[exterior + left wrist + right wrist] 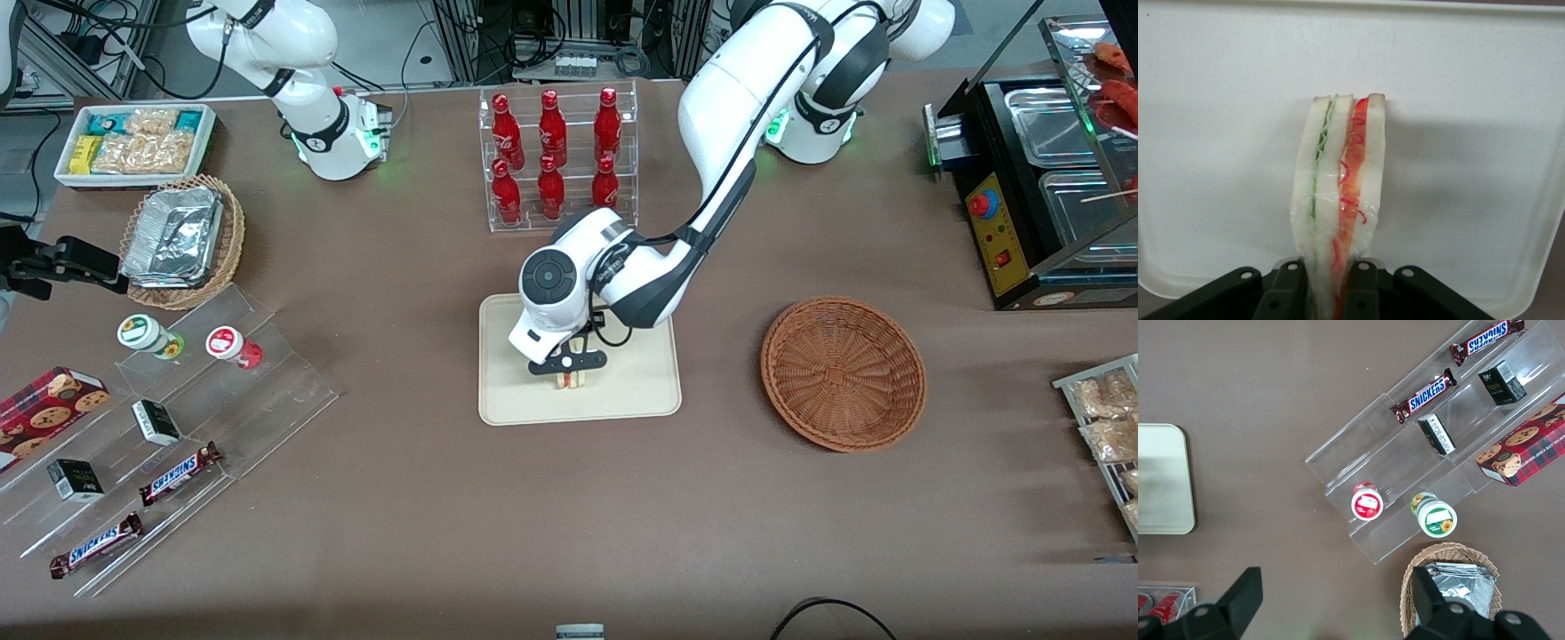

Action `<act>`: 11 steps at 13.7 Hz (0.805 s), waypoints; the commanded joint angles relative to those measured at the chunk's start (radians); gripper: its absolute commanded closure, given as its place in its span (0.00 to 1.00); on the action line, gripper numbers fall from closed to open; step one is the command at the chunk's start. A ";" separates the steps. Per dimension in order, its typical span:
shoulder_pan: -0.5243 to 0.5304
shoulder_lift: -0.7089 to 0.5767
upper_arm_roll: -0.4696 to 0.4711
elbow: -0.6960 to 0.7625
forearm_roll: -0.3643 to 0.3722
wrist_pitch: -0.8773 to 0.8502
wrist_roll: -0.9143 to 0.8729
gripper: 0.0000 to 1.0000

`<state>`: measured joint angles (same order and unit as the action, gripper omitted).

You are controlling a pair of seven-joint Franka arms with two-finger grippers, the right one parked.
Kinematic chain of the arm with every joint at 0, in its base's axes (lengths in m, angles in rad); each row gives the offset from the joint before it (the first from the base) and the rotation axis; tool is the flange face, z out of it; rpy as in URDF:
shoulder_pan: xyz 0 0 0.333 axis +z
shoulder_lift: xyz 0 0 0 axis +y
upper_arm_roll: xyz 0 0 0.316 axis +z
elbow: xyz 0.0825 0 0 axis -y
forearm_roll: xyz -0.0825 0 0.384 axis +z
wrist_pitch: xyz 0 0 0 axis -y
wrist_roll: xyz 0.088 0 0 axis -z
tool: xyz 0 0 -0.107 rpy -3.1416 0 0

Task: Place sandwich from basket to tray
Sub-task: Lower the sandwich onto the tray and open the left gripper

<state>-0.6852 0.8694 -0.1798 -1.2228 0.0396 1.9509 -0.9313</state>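
The gripper (570,371) holds the sandwich (1340,200) between closed fingers, above the cream tray (640,391); the brown basket (843,373) stands empty near it. The wedge looks light and soft, in slippery plastic film, so the flat bread sides are the best places for holding. Whether it already touches the tray is hard to see, and the fingertips are cut off.

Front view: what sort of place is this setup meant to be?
Probably a mock snack counter in a robot lab: red bottles in a clear rack, Snickers bars on acrylic steps. The gripper holds the sandwich over the tray.
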 commanded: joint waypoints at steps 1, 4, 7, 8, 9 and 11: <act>-0.028 0.031 0.016 0.049 0.017 -0.020 -0.043 1.00; -0.033 0.043 0.016 0.049 0.038 -0.007 -0.076 1.00; -0.033 0.042 0.014 0.049 0.051 0.003 -0.095 0.00; -0.033 0.037 0.014 0.049 0.051 0.002 -0.096 0.00; -0.031 0.031 0.014 0.049 0.051 0.000 -0.098 0.00; -0.028 0.002 0.014 0.049 0.049 -0.015 -0.098 0.00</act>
<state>-0.6993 0.8899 -0.1791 -1.1977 0.0766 1.9590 -1.0047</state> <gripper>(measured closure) 0.396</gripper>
